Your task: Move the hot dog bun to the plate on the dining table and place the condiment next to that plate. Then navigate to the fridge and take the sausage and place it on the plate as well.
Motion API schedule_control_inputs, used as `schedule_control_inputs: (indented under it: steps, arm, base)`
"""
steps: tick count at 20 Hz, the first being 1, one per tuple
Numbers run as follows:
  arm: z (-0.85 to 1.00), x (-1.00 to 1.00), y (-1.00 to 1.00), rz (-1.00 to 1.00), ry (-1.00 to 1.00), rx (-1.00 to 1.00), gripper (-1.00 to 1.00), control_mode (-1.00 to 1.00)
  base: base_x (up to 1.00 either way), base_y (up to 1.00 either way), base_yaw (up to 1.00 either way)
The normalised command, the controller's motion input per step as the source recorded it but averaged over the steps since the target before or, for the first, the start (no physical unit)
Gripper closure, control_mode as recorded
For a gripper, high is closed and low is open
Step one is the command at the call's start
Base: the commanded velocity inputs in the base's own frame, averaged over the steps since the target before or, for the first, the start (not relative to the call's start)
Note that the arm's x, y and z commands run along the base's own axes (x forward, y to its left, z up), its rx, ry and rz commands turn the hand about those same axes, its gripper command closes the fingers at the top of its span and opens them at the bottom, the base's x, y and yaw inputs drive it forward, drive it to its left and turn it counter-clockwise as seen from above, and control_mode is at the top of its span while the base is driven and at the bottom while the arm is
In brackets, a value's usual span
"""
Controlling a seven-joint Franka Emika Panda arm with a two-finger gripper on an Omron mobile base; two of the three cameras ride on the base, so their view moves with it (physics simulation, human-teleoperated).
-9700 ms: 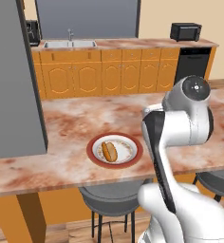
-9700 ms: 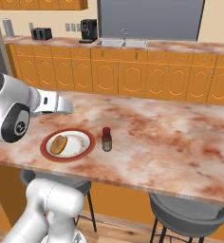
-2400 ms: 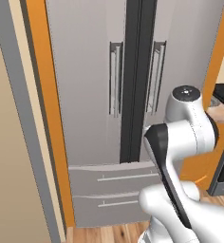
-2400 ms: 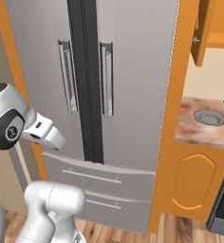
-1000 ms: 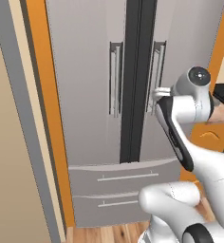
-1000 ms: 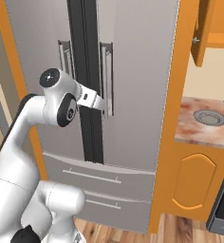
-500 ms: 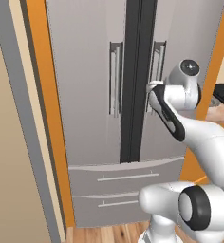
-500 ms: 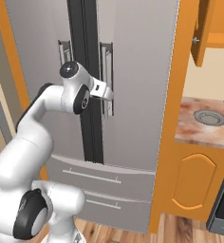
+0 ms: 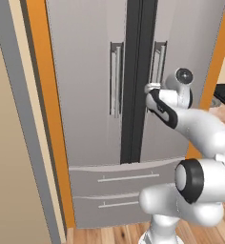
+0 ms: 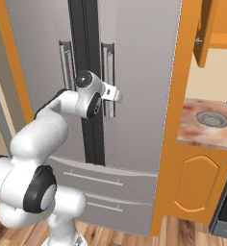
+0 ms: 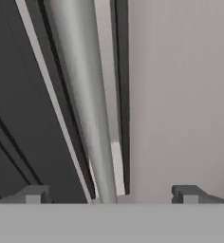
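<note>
Hand view puts my left fingertip [image 11: 33, 193] against the dark seam between the fridge [image 9: 86, 71] doors, then the right door's bar handle [image 11: 92, 118] rising between my tips, then my right tip on grey steel. My gripper [image 10: 116, 95] is spread wide at that handle, clasping nothing. Both doors are shut.

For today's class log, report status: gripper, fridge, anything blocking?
Gripper open, jaws either side of the right door's vertical bar handle, not clamped. Tall grey steel fridge closed, both doors shut. Nothing in the way.
</note>
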Motion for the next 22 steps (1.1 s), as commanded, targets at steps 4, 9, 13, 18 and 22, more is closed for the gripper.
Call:
schedule_control_inputs:
  steps: [4, 9, 13, 18, 22]
  arm:
    - [-0.19, 0.64, 0.0, 0.0, -0.05, 0.0, -1.0, -1.0]
    - [-0.16, 0.73, 0.0, 0.0, -0.04, 0.0, -1.0, -1.0]
    - [-0.18, 0.74, 0.0, 0.0, -0.01, 0.0, 1.0, -1.0]
    - [-0.01, 0.13, -0.38, 0.0, -0.04, 0.0, 1.0, -1.0]
    - [0.14, -0.71, -0.71, 0.0, -0.14, 0.0, 1.0, -1.0]
  base:
    - [0.0, 0.0, 0.0]
    - [0.0, 0.0, 0.0]
    - [0.0, 0.0, 0.0]
    - [0.0, 0.0, 0.0]
    - [0.0, 0.0, 0.0]
